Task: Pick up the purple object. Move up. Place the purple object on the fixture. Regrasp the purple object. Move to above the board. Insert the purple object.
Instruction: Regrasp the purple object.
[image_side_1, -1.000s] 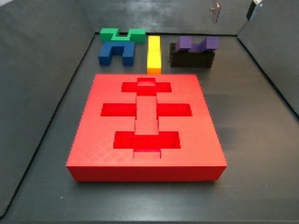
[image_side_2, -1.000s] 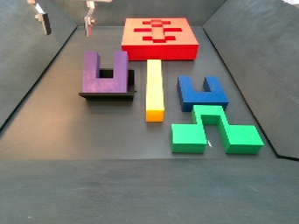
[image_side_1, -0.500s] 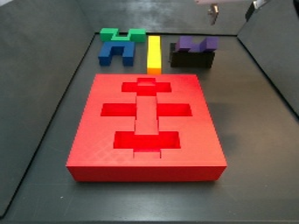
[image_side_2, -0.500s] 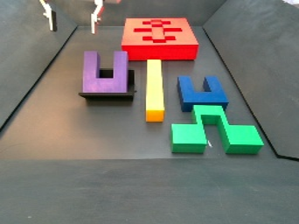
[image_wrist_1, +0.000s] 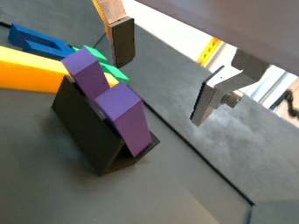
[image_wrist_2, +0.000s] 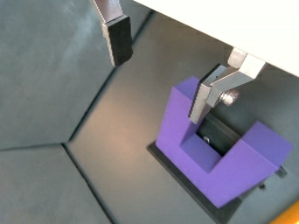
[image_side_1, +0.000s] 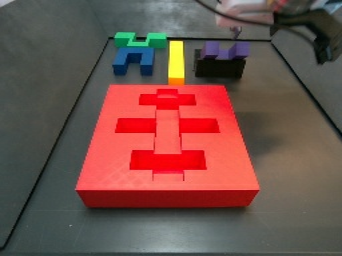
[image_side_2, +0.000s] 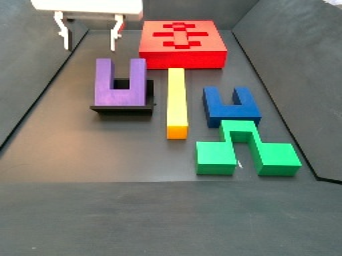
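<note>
Over at the left, the gripper (image_side_2: 88, 42) hangs with its fingers apart and nothing between them, above the purple object (image_side_2: 119, 83) resting on the fixture (image_side_2: 124, 109). So placing looks done; regrasping, carrying to the board (image_side_2: 183, 43) and inserting remain.

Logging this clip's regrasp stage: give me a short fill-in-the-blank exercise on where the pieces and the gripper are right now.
1. The purple object rests on the black ____.
2. The gripper hangs above the floor with its jaws ____ and nothing between them.
3. The long bar lying between the purple object and the blue block is ____.
4. The board with the cross-shaped cutouts is ____.

Missing words: fixture; open; yellow; red
</note>
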